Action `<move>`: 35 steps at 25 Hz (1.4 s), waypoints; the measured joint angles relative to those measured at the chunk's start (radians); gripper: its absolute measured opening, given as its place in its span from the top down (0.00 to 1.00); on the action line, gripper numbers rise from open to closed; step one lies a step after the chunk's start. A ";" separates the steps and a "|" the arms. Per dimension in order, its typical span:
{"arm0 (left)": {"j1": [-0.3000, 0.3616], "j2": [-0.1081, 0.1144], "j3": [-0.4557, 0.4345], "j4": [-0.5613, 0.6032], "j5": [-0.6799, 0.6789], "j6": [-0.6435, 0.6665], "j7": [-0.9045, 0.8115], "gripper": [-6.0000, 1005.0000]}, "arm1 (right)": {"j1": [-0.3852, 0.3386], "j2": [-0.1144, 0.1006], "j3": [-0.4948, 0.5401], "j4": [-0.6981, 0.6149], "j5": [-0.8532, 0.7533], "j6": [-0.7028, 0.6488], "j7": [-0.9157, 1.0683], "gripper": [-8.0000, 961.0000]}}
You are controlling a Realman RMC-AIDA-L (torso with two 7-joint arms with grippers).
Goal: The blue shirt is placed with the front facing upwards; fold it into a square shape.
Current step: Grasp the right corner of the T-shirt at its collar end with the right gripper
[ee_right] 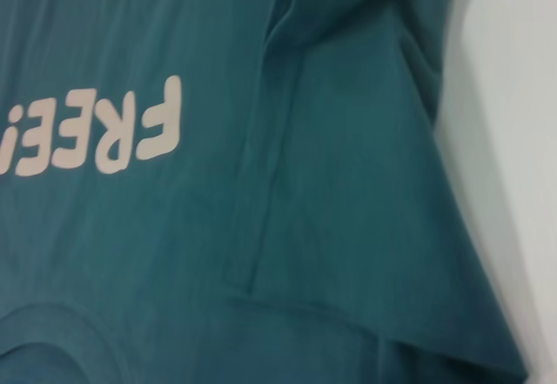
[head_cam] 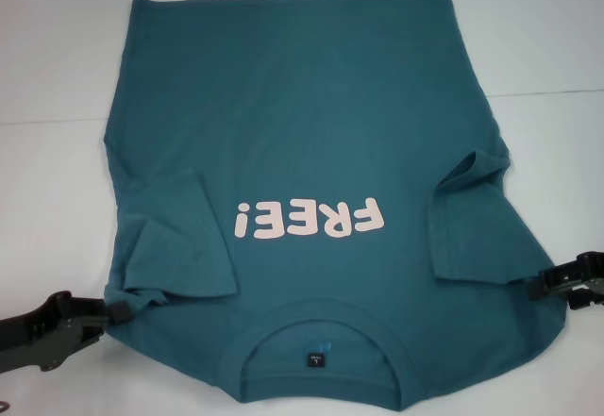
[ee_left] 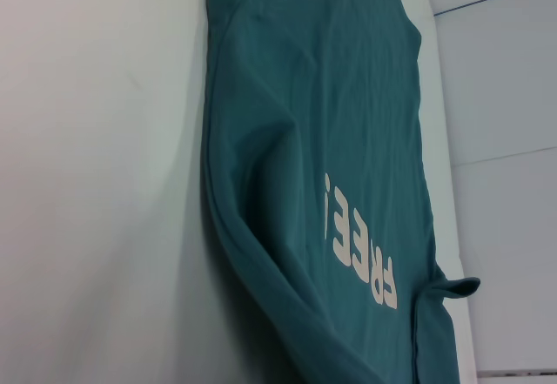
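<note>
Blue shirt (head_cam: 311, 133), both sleeves folded in: near shoulders to be lifted evenly by left gripper (head_cam: 118, 312) and right gripper (head_cam: 540, 284); the left is clenched on the cloth; whether the right is clenched cannot be told.

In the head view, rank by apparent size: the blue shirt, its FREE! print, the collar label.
1. blue shirt
2. FREE! print
3. collar label
All lie flat on the table, so the ranking is safe.
</note>
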 joint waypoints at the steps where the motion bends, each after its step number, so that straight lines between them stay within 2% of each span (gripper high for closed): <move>1: 0.000 0.000 0.000 0.000 0.000 0.000 0.000 0.96 | 0.001 0.000 -0.002 0.002 0.000 0.003 0.001 0.13; 16: -0.001 -0.002 0.000 0.000 -0.003 -0.002 0.001 0.96 | 0.058 0.022 -0.078 0.050 0.000 0.057 0.017 0.14; 24: 0.001 -0.002 -0.002 0.000 -0.013 -0.002 0.002 0.96 | 0.067 0.027 -0.086 0.050 0.000 0.060 0.028 0.22; 35: 0.001 -0.001 0.000 0.000 -0.018 -0.002 0.003 0.96 | 0.061 0.020 -0.086 0.045 0.000 0.053 0.028 0.33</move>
